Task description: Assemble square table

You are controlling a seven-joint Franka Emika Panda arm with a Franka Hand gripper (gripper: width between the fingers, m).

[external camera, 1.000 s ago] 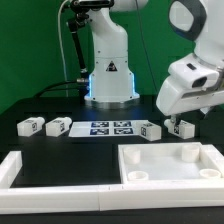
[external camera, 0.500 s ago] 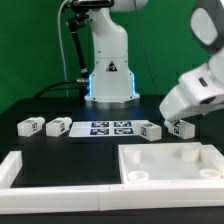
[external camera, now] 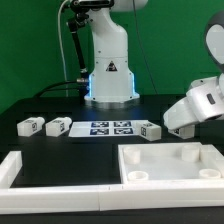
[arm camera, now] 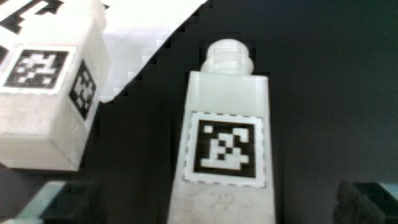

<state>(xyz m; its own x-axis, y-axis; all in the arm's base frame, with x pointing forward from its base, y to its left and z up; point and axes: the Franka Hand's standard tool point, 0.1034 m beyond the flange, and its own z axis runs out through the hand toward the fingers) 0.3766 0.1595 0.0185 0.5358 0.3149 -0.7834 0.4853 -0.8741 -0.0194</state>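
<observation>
Between my fingertips lies one table leg (arm camera: 226,125), flat on its side with its tag upward. My end effector (arm camera: 214,208) is spread most of the way and has hold of nothing. I judge the jaws stand apart like this to straddle the leg and close on its long sides. A second leg (arm camera: 43,90) lies just beside it, not touching, which leaves little room for the finger on that side. Farther out, the marker board (external camera: 108,127), a third leg (external camera: 30,125) and a fourth leg (external camera: 58,126) rest on the bench (external camera: 60,148). The square table top (external camera: 170,165) sits sockets-up near the front. In the exterior view my own wrist hides only part of the leg below me. In the wrist view only dark finger corners show, so I cannot tell how near the bench they are.
</observation>
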